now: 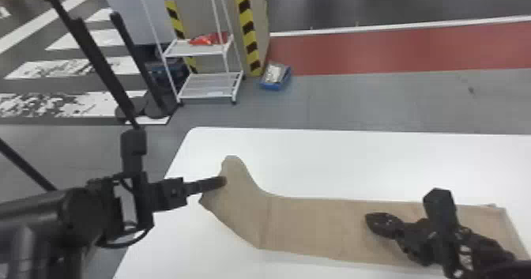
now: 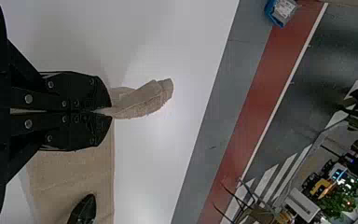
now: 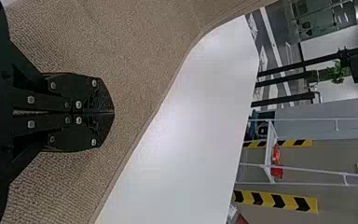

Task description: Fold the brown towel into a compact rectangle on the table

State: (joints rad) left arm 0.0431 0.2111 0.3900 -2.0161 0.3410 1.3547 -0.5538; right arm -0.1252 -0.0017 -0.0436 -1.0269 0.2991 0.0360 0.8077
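Jaws of the left gripper (image 1: pixel 224 181) are closed together on the towel, pinching its end; those of the right gripper (image 1: pixel 368 219) are also together, and whether they catch any cloth I cannot tell. On a clock laid over the head view, 12 at its top edge, the left gripper's tips sit at 7 o'clock and the right's between 4 and 5, over the cloth.

A red floor band (image 1: pixel 395 51) runs off towards 2 o'clock. Nearer, the white table (image 1: pixel 355 159) spreads from 8 round to 3 o'clock through 6. Beyond its far edge, at 11, stands a white shelf cart (image 1: pixel 197 49), with a yellow-and-black striped strip (image 1: pixel 248 29) just short of 12.

The brown towel (image 1: pixel 308 223) lies on the table as a long band, its middle at 5 o'clock. Its flat length stretches to 4; the pinched end, towards 7 and 8, rises off the tabletop, bending up past a crease.

On the floor at 12 is a small blue box (image 1: pixel 272 87); on the cart's upper shelf, at 11, a red bundle (image 1: pixel 205 40).
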